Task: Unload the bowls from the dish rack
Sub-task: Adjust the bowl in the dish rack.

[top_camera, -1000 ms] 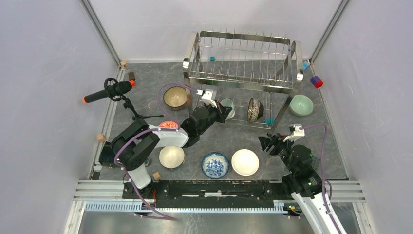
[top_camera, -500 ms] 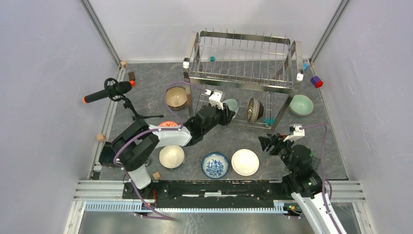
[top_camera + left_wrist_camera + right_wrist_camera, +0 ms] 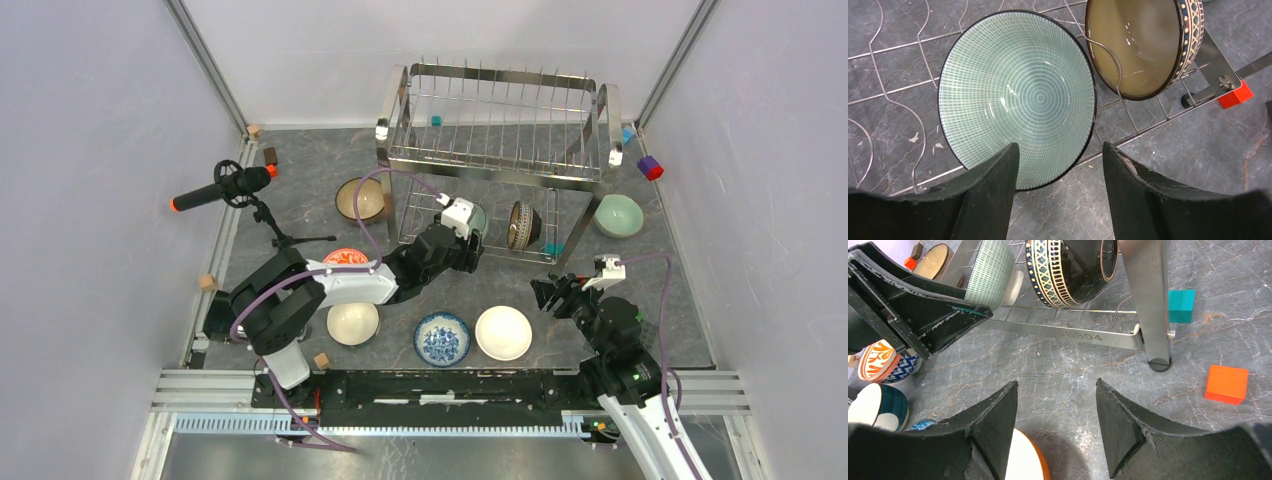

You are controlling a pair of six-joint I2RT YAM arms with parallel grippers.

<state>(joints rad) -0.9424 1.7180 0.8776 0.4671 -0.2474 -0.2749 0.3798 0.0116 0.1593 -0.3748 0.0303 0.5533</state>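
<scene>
Rack [image 3: 390, 125] nearly unloaded, two to go
Six bowls [image 3: 503, 332] sit on the surface [image 3: 300, 180]; left gripper [image 3: 1060, 150], spread wide, at the green bowl [image 3: 1018, 95] beside the patterned bowl [image 3: 1138, 45] in the lower tier; right gripper [image 3: 1055, 390] gapes empty.

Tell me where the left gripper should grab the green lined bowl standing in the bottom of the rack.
Pinch the rim nearest the open left gripper, one finger inside the green bowl, one behind its wall. It stands on edge, hollow facing the gripper, with the patterned bowl close beside it, so coming from the open-face side looks best.
</scene>
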